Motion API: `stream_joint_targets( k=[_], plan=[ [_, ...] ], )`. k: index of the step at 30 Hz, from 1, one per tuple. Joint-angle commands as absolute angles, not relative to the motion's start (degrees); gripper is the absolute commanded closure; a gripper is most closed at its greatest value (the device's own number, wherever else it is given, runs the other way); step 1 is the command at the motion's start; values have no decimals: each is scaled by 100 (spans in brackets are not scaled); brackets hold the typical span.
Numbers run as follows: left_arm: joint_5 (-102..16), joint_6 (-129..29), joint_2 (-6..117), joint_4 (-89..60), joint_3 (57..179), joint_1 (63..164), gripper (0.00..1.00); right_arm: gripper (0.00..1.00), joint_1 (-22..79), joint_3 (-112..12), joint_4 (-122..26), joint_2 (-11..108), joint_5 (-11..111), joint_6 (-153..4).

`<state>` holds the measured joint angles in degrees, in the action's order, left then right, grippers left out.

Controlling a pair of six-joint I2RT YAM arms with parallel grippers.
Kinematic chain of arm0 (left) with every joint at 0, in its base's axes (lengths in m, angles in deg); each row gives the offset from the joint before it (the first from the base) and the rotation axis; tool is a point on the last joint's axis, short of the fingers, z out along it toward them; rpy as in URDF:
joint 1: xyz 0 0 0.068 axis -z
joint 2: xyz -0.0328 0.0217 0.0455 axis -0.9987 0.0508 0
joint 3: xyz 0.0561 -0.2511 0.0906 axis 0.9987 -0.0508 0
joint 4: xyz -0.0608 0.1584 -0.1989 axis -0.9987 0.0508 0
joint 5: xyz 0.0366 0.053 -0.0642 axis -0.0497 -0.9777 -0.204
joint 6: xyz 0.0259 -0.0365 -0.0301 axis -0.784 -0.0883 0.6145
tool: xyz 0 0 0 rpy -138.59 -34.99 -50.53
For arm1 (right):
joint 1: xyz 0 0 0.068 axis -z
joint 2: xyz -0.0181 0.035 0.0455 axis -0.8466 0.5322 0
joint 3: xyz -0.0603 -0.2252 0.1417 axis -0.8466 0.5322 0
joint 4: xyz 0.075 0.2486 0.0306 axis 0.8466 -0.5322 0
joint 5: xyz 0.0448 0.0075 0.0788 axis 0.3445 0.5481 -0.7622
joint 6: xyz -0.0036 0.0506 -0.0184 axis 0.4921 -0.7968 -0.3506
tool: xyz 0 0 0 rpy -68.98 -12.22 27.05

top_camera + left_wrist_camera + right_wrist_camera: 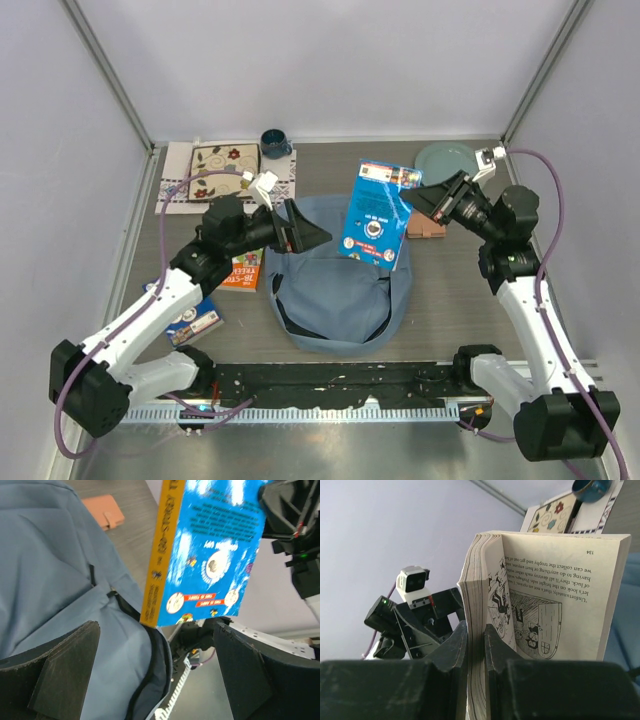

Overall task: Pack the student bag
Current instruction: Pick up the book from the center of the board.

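Observation:
The dusty-blue student bag (335,290) lies at the table's middle, its dark zipper line toward the near edge. My right gripper (428,196) is shut on a blue-covered book (375,215) and holds it upright in the air above the bag's far right part. In the right wrist view the fingers (451,652) pinch part of the pages of the book (545,595), which hangs slightly open. My left gripper (305,235) is open and empty high above the bag's far middle part. In the left wrist view the bag (60,580) lies below my left gripper (155,670), and the book (210,545) hangs beyond.
An orange book (246,271) and a blue booklet (195,322) lie left of the bag under my left arm. A patterned mat (225,165), a dark cup (275,143) and a green plate (445,160) are at the back. A brown wallet (428,227) lies by the bag.

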<state>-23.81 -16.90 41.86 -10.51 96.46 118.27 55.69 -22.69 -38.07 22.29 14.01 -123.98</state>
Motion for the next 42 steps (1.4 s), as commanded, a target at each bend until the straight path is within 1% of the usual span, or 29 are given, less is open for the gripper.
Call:
stream_joint_targets(
  k=[1,8,13,15,22,26,27,29,30,32,33,35,36,37,38,39,40,41,42],
  plan=[
    [-2151,-1266,4154,-2454,9514,12075,0,99,5565,-2004,-3035,1774,774,-12896],
    [-1922,-1239,4637,-3070,9654,12277,0,99,5556,-1722,-2946,1396,360,-13221],
    [-1659,-1125,5041,-3490,9786,12330,0,99,5547,-1564,-2586,1211,62,-13582],
    [-1579,-1064,5121,-3658,9812,12347,0,99,5547,-1494,-2210,1184,-53,-13836],
    [-1000,-616,5349,-4799,9900,12532,0,99,5530,-1564,-2093,1167,-475,-13794],
    [-604,-326,5534,-5188,10014,12672,0,99,5512,-1652,-2111,1202,-589,-13697],
    [-534,-308,5595,-5197,10049,12699,3,99,5512,-1669,-2172,1219,-572,-13671],
    [-402,-299,5631,-5206,10111,12795,9,99,5521,-1669,-2199,1263,-554,-13583],
    [-384,-299,5657,-5206,10129,12822,17,99,5521,-1661,-2295,1324,-537,-13548],
    [-366,-290,5649,-5206,10111,12857,28,99,5521,-1660,-2401,1369,-458,-13408],
    [-366,-281,5649,-5206,10094,12866,41,99,5521,-1660,-2436,1438,-423,-13372],
    [-427,-298,5579,-5136,10024,12866,53,99,5512,-1687,-2567,1492,-291,-13276],
    [-471,-420,5552,-5040,10006,12875,68,99,5521,-1748,-2829,1509,-247,-13075],
    [-533,-509,5456,-4769,9971,12866,77,98,5512,-1809,-3084,1544,-73,-12916],
    [-742,-605,5403,-4601,9962,12866,93,93,5521,-1888,-3452,1571,51,-12610],
    [-901,-728,5324,-4408,9936,12866,98,86,5521,-2098,-4334,1588,218,-12016],
    [-1033,-973,5254,-3962,9927,12866,100,59,5512,-2213,-4848,1606,463,-11670],
    [-1347,-1115,5088,-3767,9927,12866,100,45,5521,-2319,-5323,1615,953,-11397],
    [-1525,-1220,4990,-3547,9927,12866,100,38,5521,-2520,-6120,1615,1271,-11151]
  ],
)
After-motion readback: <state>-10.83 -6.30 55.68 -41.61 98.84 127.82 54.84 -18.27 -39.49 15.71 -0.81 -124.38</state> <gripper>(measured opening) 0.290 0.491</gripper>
